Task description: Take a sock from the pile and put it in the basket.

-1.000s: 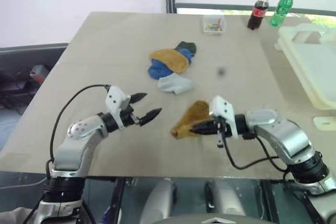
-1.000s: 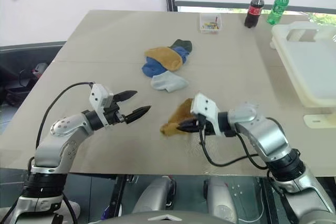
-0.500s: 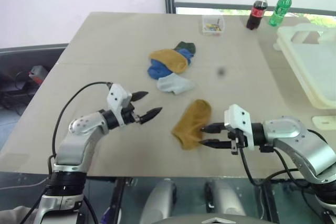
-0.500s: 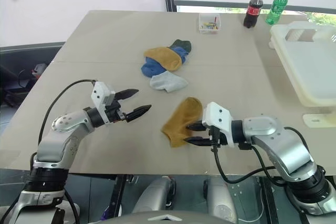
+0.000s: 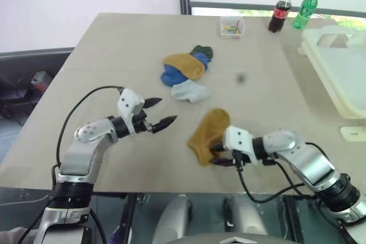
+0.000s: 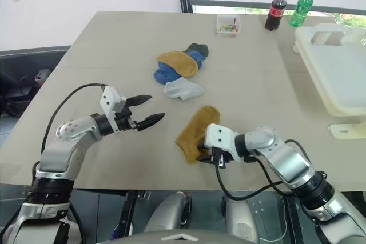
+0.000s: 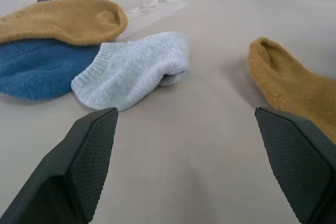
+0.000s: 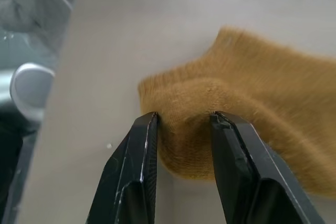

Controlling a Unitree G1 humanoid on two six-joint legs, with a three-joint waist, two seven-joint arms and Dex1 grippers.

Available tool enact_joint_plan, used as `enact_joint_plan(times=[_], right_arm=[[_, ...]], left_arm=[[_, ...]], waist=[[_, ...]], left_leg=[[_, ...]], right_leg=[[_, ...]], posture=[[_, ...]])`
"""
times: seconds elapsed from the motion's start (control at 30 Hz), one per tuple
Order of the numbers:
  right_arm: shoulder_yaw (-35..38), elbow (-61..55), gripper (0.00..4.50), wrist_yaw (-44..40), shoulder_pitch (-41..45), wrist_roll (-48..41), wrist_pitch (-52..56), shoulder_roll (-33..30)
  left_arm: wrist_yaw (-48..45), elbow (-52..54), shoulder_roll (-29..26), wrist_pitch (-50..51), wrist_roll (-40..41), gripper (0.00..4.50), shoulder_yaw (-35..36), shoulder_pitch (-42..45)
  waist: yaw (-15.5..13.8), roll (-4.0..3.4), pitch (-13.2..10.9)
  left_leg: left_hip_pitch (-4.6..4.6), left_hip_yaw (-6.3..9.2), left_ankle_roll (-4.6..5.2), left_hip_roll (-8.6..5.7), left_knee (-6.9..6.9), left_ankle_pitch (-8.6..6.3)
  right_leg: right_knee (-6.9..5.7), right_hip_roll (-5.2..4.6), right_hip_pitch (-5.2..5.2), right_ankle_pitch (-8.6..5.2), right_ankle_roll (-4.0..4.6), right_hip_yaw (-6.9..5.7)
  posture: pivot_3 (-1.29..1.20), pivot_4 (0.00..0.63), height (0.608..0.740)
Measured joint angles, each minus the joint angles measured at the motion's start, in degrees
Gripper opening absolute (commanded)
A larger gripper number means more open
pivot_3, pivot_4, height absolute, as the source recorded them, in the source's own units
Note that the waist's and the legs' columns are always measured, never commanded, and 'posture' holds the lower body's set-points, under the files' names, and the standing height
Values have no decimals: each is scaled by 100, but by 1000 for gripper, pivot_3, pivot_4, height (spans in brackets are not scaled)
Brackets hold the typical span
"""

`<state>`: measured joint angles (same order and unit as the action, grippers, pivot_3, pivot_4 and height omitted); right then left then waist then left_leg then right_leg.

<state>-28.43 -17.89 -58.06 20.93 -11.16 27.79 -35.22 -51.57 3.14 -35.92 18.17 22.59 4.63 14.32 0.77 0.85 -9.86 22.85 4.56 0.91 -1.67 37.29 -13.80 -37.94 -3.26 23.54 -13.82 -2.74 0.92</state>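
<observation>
The left claw [image 5: 163, 113] hovers wide open over the desk [image 5: 114, 50] — the pile [image 5: 186, 70] lies beyond its tips. Right of it, the right claw [image 8: 181, 124] stands narrow, its fingers [image 8: 139, 150] straddling a fold of a mustard sock [image 5: 207, 134]; the basket [image 5: 343, 67] sits well apart, far right.

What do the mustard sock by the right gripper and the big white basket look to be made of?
Mustard sock: soft fuzzy knit, likely terry or fleece, with ribbing at the cuff; it bunches between the right gripper's fingers. Basket: cream moulded plastic, apparently rigid, with a smooth matte rim.
</observation>
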Motion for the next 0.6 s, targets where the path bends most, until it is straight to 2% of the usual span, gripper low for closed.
enact_joint_plan(times=[0.07, 0.13, 0.27, 0.4, 0.6], right_arm=[[16, 108, 852, -13, 58, -3, -21, 83], [22, 226, 51, -12, 117, -8, -26, 190], [176, 249, 51, -40, 153, -116, 75, 230], [358, 293, 51, -44, 202, -231, 106, 248], [513, 319, 51, -37, 213, -389, 244, 327]], left_arm=[[-37, 5, -18, 0, 14, 4500, 11, -7], [-145, 33, -38, -5, 64, 4500, 33, -32], [-849, 291, -233, 36, 594, 4500, 162, -328], [-1980, 417, -859, 241, 1188, 4500, 213, -565], [-3263, 284, -1510, 102, 1400, 4500, 382, -631]], waist=[[6, 1, 0], [8, 0, 0], [6, 0, 0], [11, -1, -1], [11, -4, -3]], left_leg=[[0, 0, 0, 1, 1, 0], [-1, 1, 0, 2, 0, 0], [2, 0, 0, 4, 0, 0], [0, 0, 0, 5, -1, 0], [-1, -5, 0, 7, -1, 0]], right_leg=[[0, 1, 0, 0, 0, 0], [-1, 2, 0, 0, 0, 0], [2, 1, 1, 0, 1, 1], [1, 3, 1, -1, 2, 0], [2, 6, 1, -2, 3, 1]], posture=[[0, 150, 740], [0, 150, 740], [0, 150, 740], [0, 150, 740], [0, 150, 740]])
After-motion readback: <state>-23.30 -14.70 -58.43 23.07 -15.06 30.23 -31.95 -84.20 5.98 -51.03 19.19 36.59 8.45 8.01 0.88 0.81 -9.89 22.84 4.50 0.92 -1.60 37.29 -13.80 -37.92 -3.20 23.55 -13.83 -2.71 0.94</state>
